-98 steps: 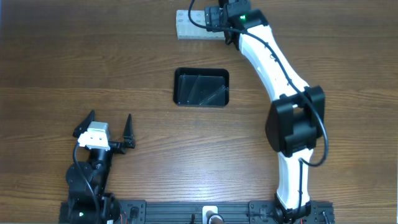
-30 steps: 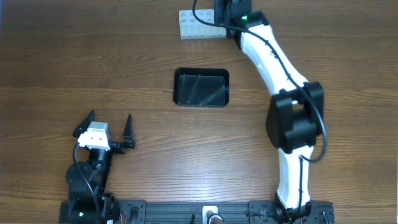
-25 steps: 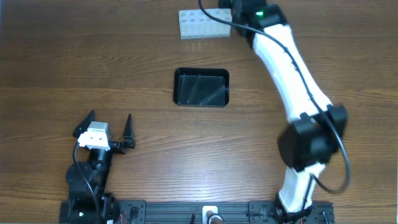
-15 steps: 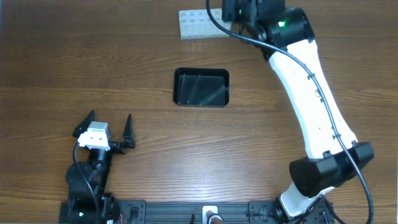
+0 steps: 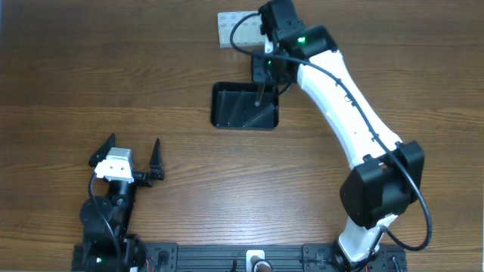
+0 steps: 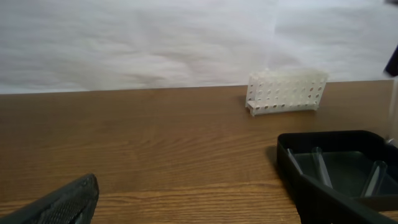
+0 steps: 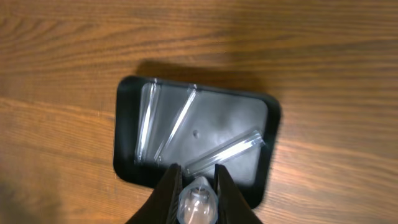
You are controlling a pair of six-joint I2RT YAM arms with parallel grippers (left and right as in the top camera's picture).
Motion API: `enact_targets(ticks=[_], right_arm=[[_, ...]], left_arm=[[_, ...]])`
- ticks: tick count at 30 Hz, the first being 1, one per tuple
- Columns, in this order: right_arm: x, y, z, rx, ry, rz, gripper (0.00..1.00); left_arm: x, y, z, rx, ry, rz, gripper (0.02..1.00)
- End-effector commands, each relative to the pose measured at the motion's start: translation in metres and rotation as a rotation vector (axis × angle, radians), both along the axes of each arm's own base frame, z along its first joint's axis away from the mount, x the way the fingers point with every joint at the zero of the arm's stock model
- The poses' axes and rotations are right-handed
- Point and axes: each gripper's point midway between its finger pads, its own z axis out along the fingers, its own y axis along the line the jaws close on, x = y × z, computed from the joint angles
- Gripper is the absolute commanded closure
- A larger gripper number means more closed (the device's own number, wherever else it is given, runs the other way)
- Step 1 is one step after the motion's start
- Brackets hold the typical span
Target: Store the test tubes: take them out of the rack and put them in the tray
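The white test tube rack [image 5: 238, 29] stands at the far edge of the table and also appears in the left wrist view [image 6: 286, 92]. Nearer the middle is the black tray [image 5: 213, 106], with three clear tubes lying in it [image 7: 177, 124]. My right gripper [image 5: 264, 74] hangs above the tray's right side, shut on an upright test tube [image 7: 196, 203] seen end-on between its fingers [image 7: 172, 186]. Far below to the left, my left gripper [image 5: 133, 147] rests open and holds nothing.
Bare wooden table [image 5: 113, 68] lies all around the tray and rack. The right arm's white links [image 5: 340, 113] stretch from the base at the bottom right up to the tray. A white wall [image 6: 155, 37] rises behind the table.
The right gripper has left the rack and swung down toward me and to the left, carrying a tube to above the tray. The left arm has not moved.
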Motion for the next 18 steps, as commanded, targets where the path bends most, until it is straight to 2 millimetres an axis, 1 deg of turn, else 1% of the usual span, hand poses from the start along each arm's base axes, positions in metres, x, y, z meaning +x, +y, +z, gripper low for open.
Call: enact_targets(ticks=[1, 7, 12, 18], right_arm=[[0.000, 0.005, -0.025, 0.010, 0.007, -0.089, 0.958], [0.001, 0.009, -0.048, 0.019, -0.007, -0.097, 0.956], [0.000, -0.002, -0.067, -0.015, -0.008, -0.159, 0.956], [-0.003, -0.003, -0.080, -0.011, -0.005, -0.166, 0.952]], left_arm=[[0.000, -0.001, -0.001, 0.013, -0.003, -0.009, 0.018], [0.000, -0.001, -0.001, 0.013, -0.003, -0.009, 0.018], [0.000, -0.001, -0.001, 0.013, -0.003, -0.009, 0.020], [0.000, -0.001, -0.001, 0.013, -0.003, -0.009, 0.020]])
